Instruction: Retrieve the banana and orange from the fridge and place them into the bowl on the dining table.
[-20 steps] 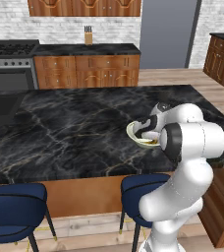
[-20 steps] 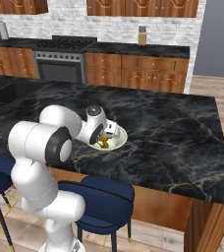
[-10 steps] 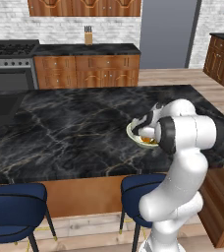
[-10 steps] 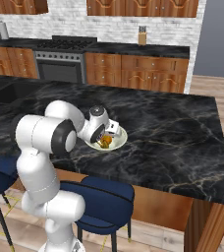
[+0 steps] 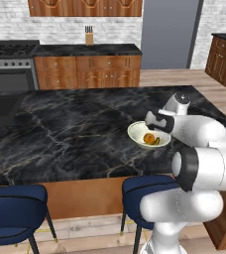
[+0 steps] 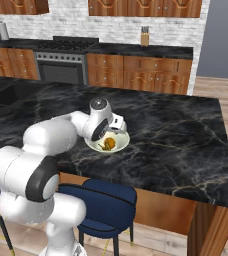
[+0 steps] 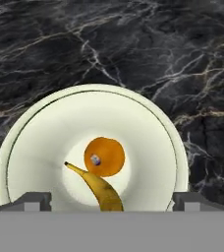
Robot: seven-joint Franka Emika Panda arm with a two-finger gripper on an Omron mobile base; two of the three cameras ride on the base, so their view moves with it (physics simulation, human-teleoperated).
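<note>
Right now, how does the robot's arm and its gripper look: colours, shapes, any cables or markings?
The arm is glossy white, built of thick rounded segments, with dark grey-black bands at the joints. The gripper is a small white block at the end; in the hand view its two finger tips are small, dark grey and square-edged. No cables or markings can be seen.

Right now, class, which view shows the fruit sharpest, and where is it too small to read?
Hand view: orange and banana crisp inside the bowl, evenly lit, no glare. Both base views: fruit tiny, soft-edged.
</note>
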